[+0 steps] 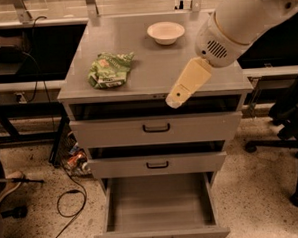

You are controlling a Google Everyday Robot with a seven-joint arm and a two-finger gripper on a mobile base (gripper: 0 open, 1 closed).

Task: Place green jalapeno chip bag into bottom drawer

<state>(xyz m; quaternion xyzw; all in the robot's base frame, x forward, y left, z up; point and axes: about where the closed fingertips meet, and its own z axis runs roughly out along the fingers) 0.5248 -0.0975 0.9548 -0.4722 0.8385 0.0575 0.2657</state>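
Note:
The green jalapeno chip bag lies wrinkled on the left part of the grey cabinet top. The bottom drawer is pulled out, and its wide flat tray shows nothing inside. My gripper hangs off the white arm over the front edge of the cabinet top. It is to the right of the bag and well apart from it, and it holds nothing that I can see.
A white bowl stands at the back right of the top. The two upper drawers are closed or nearly so. Cables and clutter lie on the floor at the left, and an office chair base stands at the right.

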